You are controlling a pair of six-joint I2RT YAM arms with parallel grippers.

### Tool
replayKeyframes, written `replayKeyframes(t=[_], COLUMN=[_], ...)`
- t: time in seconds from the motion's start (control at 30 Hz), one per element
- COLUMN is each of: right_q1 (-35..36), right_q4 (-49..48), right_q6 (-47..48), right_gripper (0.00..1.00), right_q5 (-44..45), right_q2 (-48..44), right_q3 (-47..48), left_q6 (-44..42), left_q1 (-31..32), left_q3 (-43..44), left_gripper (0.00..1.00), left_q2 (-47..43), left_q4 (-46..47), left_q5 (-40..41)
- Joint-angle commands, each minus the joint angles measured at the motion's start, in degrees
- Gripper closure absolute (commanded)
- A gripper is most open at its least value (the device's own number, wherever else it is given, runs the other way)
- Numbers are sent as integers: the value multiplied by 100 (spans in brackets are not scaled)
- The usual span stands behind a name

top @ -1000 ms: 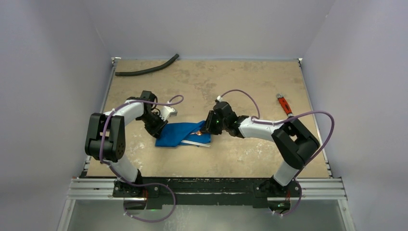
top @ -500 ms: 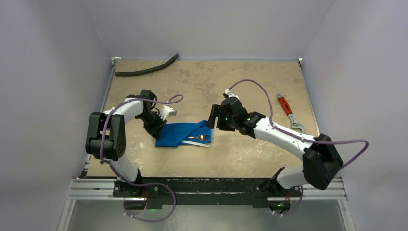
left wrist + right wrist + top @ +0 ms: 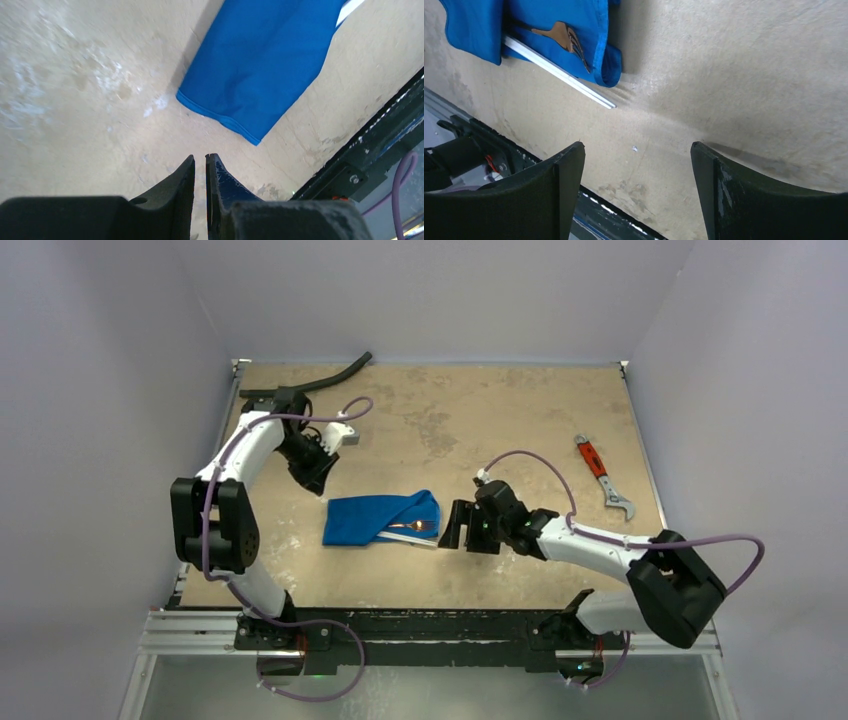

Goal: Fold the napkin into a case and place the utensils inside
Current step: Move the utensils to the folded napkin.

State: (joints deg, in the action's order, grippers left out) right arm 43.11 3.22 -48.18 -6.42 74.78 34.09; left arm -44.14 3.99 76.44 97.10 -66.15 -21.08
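1. The blue napkin (image 3: 372, 520) lies flat on the table (image 3: 500, 410), a little toward 7 o'clock from the middle. It is folded into a long case shape.
2. The utensils (image 3: 412, 528) poke out of the end of the case that points to 3 o'clock in the top view. A copper fork (image 3: 559, 33) lies on the cloth, and its handle runs in under a fold. A silver piece (image 3: 558, 72) sticks out along the near edge of the cloth.
3. The left gripper (image 3: 200, 159) hangs at 10 o'clock from the napkin and does not touch it. Its fingers are almost pressed together, with only a thin slit, and nothing is between them.
4. The right gripper (image 3: 636, 150) sits at 3 o'clock from the napkin, near the end with the fork, and does not touch it. Its fingers are spread wide and hold nothing.
5. A black hose (image 3: 305, 383) lies at the 11 o'clock corner of the table. A red-handled wrench (image 3: 600, 475) lies near the 3 o'clock edge.
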Motion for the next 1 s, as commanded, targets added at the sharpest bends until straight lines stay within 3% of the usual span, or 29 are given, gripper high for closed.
replayKeyframes(t=[0.0, 0.2, 0.43, 0.97], right_q1=[22, 22, 75, 250], right_q4=[-1195, -1761, -1926, -2168], right_q6=[-107, 49, 9, -532], right_gripper=[21, 26, 31, 39], right_q5=[-535, -1024, -1305, -384], right_q2=[173, 712, 1248, 1278], right_q3=[-217, -201, -98, -118], left_q6=[167, 632, 807, 740], left_q1=[88, 567, 830, 945], left_q3=[443, 262, 106, -488], left_gripper=[87, 86, 86, 87], left_q2=[187, 651, 961, 1267], left_q4=[12, 1052, 1641, 2155], left_q5=[-610, -702, -503, -163])
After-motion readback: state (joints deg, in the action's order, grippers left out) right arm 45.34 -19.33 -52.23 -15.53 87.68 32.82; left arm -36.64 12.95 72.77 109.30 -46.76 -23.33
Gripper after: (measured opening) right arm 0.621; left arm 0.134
